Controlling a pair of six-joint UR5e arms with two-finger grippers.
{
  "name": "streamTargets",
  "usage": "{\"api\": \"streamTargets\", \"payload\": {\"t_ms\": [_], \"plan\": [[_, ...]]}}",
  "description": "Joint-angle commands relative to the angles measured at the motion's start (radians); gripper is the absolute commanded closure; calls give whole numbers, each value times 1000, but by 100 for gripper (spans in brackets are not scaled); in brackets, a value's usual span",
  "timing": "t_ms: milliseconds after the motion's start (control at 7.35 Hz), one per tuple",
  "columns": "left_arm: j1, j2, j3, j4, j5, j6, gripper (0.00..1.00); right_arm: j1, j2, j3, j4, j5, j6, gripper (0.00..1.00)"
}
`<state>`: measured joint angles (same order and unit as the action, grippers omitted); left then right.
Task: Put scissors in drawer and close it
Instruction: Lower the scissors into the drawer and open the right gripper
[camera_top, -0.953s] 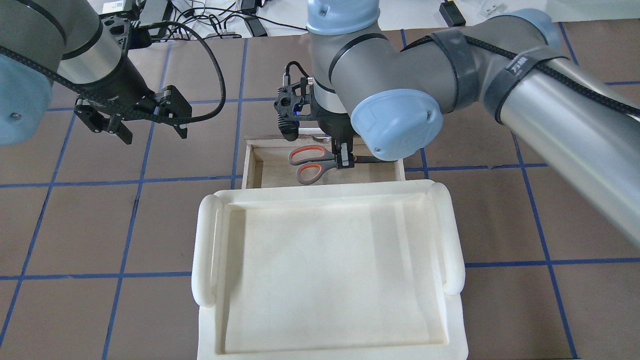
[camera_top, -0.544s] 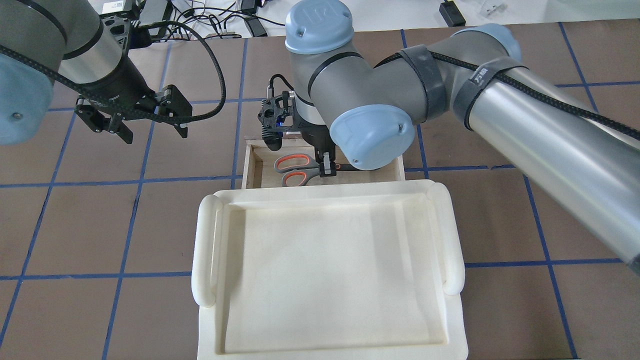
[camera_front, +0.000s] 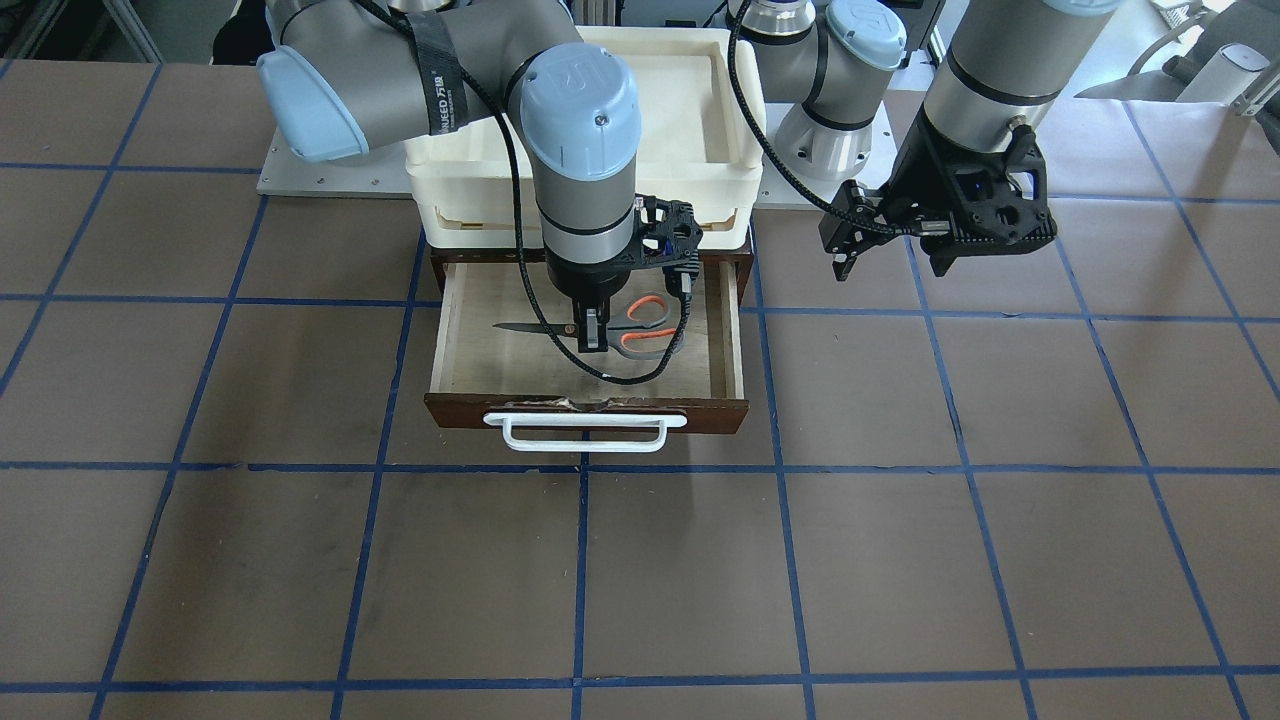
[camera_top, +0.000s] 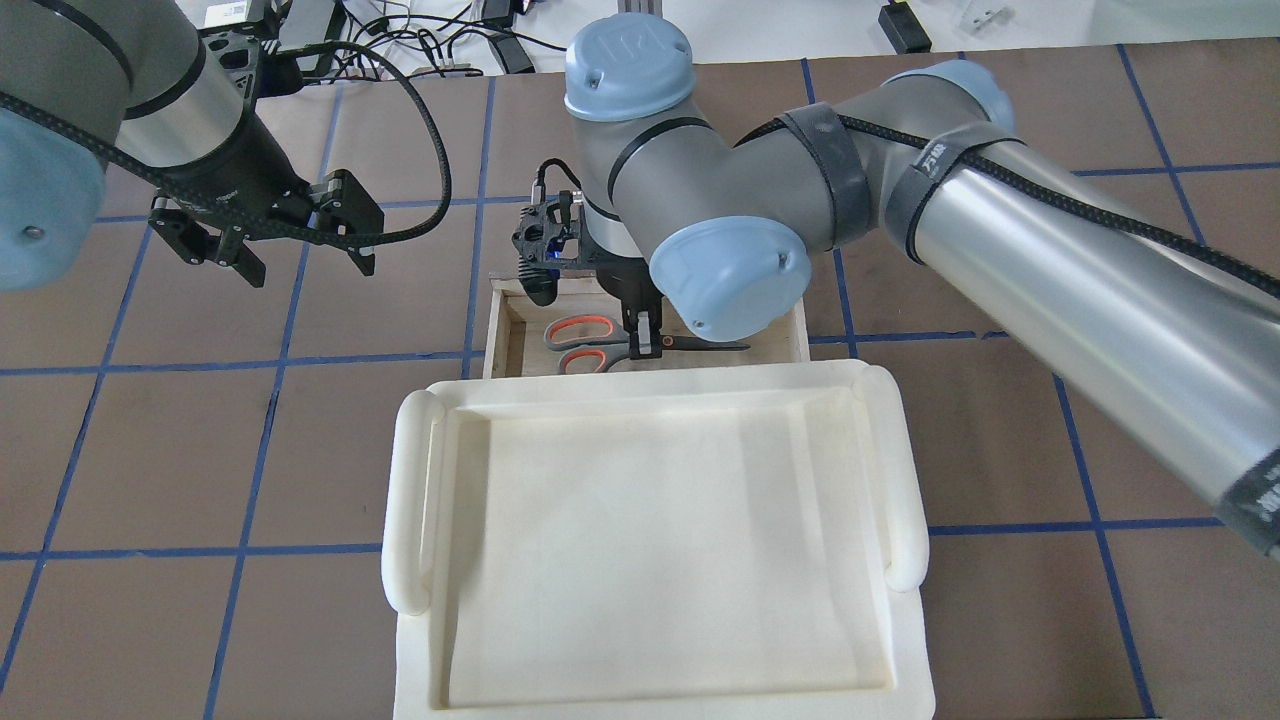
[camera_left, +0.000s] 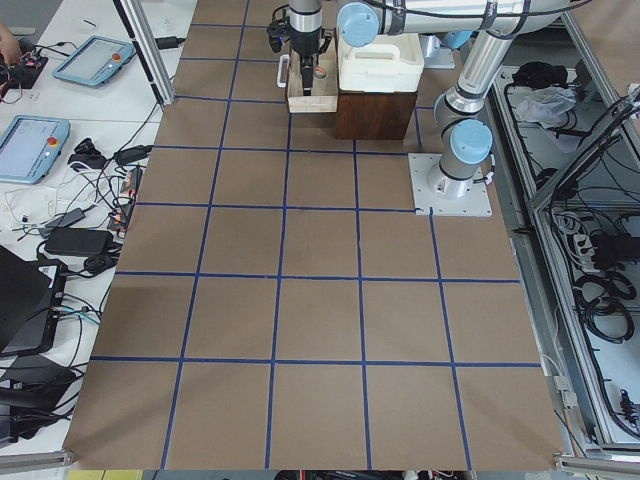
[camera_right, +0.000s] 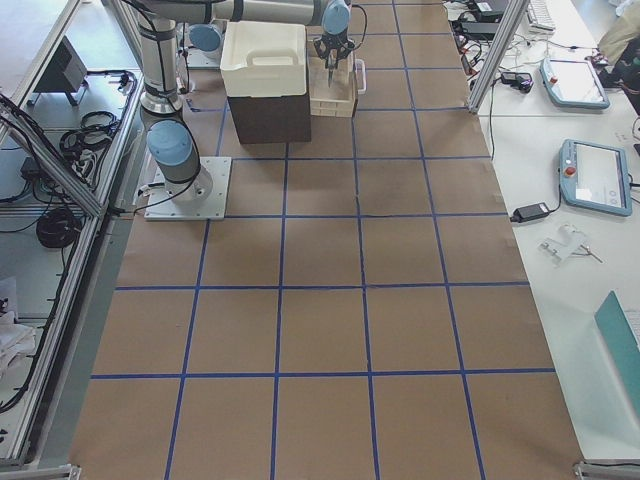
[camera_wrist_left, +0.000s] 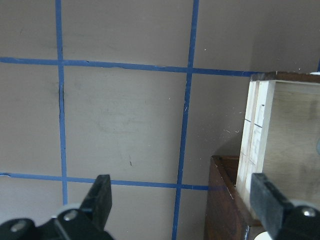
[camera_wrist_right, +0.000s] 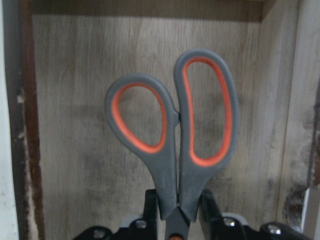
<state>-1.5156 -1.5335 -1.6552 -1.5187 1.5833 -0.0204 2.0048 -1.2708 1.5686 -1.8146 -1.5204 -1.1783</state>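
The scissors (camera_top: 580, 335), grey handles with orange inner loops, are inside the open drawer (camera_top: 497, 330), blades pointing toward the view's right. My right gripper (camera_top: 645, 345) is shut on them just behind the handles. In the front view the scissors (camera_front: 645, 325) lie across the pale drawer floor (camera_front: 480, 350), with my right gripper (camera_front: 596, 340) clamped at the pivot. The right wrist view shows the handles (camera_wrist_right: 175, 130) standing free beyond the fingertips (camera_wrist_right: 150, 205). My left gripper (camera_top: 305, 268) hangs open and empty above the table left of the drawer, and also shows in its wrist view (camera_wrist_left: 185, 200).
A cream-white tray (camera_top: 660, 540) sits on top of the brown cabinet, over the drawer's back part. The drawer's white bar handle (camera_front: 585, 432) faces away from the robot. The drawer's side wall (camera_wrist_left: 260, 145) shows in the left wrist view.
My right gripper has carried the scissors leftward inside the drawer and a little closer to the tray's edge. My left arm has not moved.
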Motion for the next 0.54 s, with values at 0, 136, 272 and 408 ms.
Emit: {"api": "streamTargets", "payload": {"t_ms": [0,136,272,408], "plan": [[0,1,0,0,0,0,0,0,8,1,0,0,3,95],[0,0,0,0,0,0,0,0,10,5,0,0,3,95],[0,-1,0,3,-8,-1,0,0,11,7,0,0,3,95],[0,-2,0,0,0,0,0,0,14,7,-2,0,3,94]]}}
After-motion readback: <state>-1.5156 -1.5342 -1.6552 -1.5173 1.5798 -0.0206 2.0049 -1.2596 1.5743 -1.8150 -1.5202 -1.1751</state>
